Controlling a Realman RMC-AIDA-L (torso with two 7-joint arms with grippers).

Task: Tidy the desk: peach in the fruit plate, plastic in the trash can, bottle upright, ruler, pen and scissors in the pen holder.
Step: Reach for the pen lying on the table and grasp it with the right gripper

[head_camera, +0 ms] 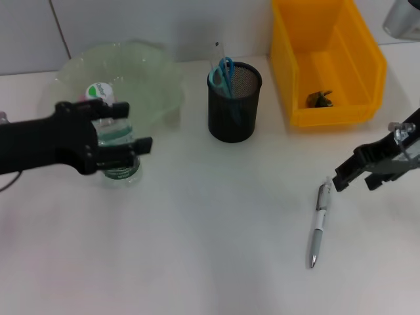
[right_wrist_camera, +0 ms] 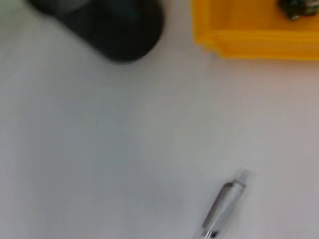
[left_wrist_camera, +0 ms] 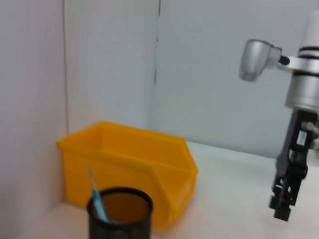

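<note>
Left gripper (head_camera: 125,147) partly hides bottle (head_camera: 115,141), label unreadable

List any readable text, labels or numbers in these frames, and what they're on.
Nothing is legible.
Bottle, partly hidden by left gripper: green-and-white print on its cap and a green label band, both too blurred to read.
Pen, pen holder, yellow bin: no markings visible.

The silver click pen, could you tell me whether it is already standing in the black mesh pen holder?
No, the silver click pen lies flat on the white desk, apart from the black mesh pen holder.
</note>
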